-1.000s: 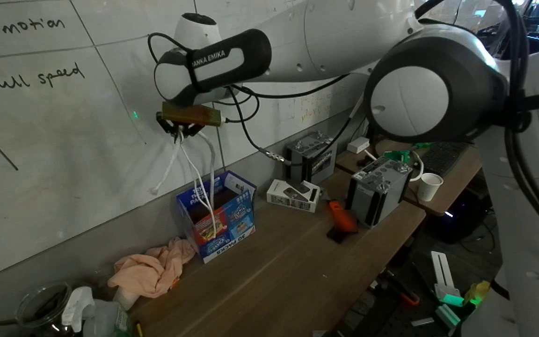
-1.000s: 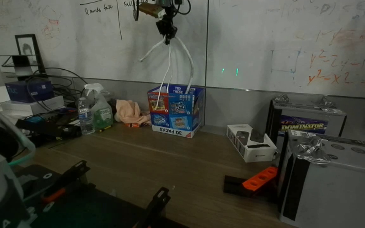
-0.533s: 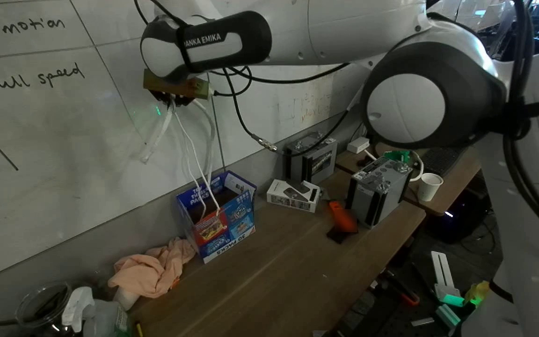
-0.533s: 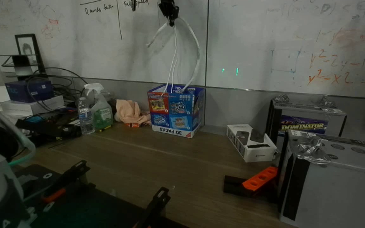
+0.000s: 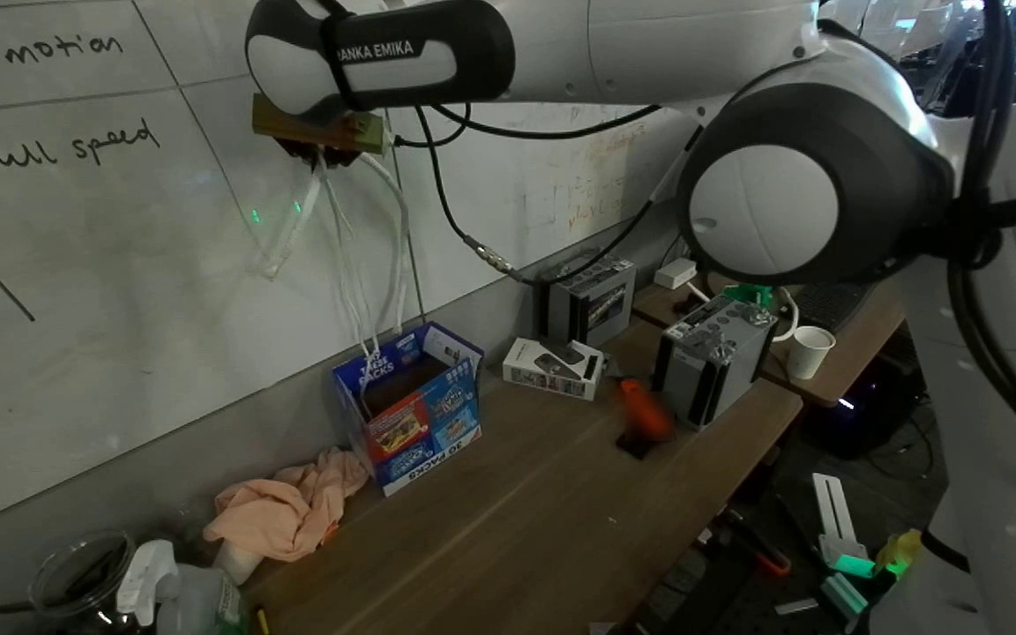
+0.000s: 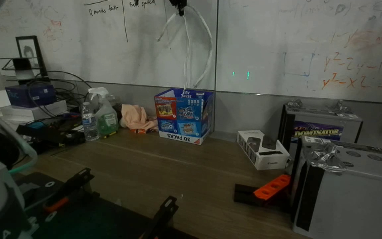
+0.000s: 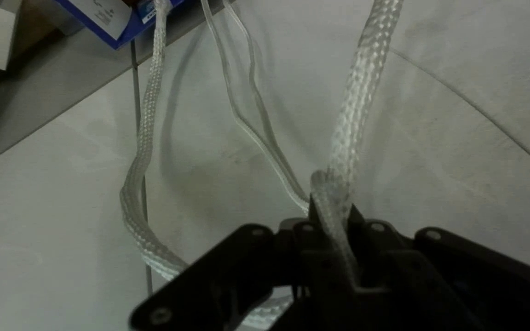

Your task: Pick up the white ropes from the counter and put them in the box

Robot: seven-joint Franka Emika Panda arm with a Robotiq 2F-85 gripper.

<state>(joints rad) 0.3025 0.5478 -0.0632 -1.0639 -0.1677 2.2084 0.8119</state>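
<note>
Over the far side of the counter (image 5: 517,520), in an exterior view, the gripper (image 5: 324,160) holds the white ropes (image 5: 403,231) high up, presumably because such a long bunch needs height to clear the blue box (image 5: 452,406). That box stands open-topped near the whiteboard (image 5: 102,353), ready, it seems, to catch them. In an exterior view, the thin strands (image 6: 187,49) dangle over the box (whether their lower ends are inside, I cannot tell), and a short end (image 6: 166,27) hangs out leftward; lowering first would likely keep it from draping outside. In the wrist view, the gripper is clenched on thick braid (image 7: 360,92) and thin strands together, apparently so one grip carries the whole bunch.
</note>
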